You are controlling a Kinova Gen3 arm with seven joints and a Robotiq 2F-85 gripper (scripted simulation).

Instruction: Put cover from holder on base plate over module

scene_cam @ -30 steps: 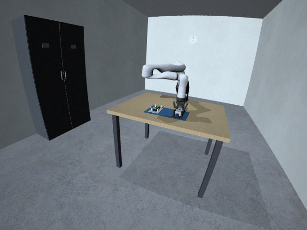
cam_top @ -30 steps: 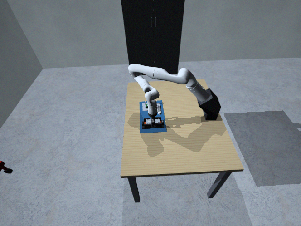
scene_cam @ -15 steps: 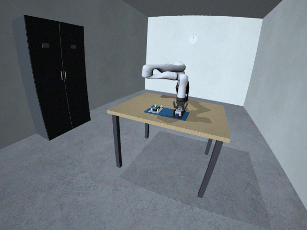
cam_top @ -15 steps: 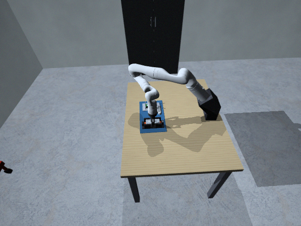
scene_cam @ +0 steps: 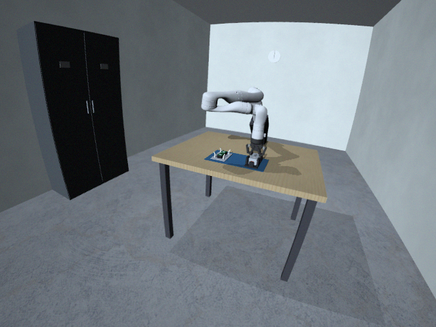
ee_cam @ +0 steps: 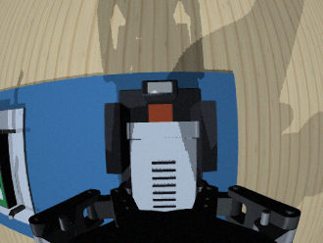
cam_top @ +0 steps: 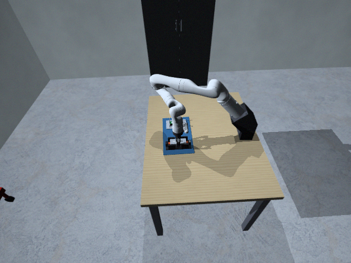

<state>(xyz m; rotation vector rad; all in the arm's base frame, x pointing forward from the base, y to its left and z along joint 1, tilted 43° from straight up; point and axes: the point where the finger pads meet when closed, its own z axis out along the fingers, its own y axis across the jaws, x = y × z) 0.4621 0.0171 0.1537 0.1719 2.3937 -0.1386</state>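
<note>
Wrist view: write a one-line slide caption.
End effector shut on the grey cover, seated in its black holder on the blue base plate.
</note>
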